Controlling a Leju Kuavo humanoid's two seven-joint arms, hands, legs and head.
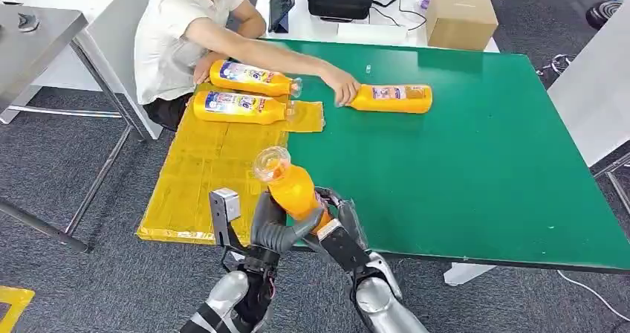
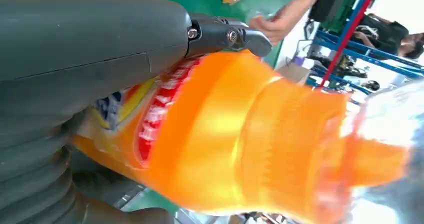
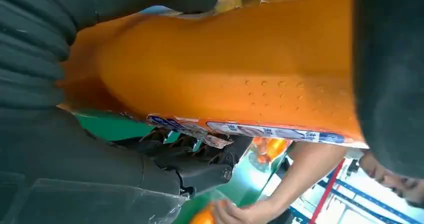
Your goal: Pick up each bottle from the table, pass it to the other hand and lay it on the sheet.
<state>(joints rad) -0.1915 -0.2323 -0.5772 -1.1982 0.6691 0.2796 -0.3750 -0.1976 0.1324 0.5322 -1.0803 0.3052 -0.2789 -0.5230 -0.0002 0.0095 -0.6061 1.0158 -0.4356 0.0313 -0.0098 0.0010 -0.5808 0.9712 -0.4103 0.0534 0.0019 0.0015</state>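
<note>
The hand-over is in progress: an orange bottle (image 1: 291, 186) stands nearly upright, cap end up, at the near edge of the green bench (image 1: 475, 169), with both hands on its lower body. The left hand (image 1: 273, 227) wraps it from the left and the right hand (image 1: 336, 227) from the right, so each holds the same bottle. Judging by the yellow sheet (image 1: 200, 177) lying on the robot's left, the left hand is probably the receiver; the next move calls for the right hand to let go cleanly, then a tilt and swing left to lay the bottle flat on the sheet.

The head view gives the layout: two bottles (image 1: 241, 92) already lie on the sheet's far end, and a person's hand (image 1: 343, 89) touches another bottle (image 1: 392, 98) lying on the bench. The left wrist view shows the held bottle's label, neck and clear cap close up. The right wrist view shows dark fingers (image 3: 200, 156) curled under the bottle's orange side and label edge
</note>
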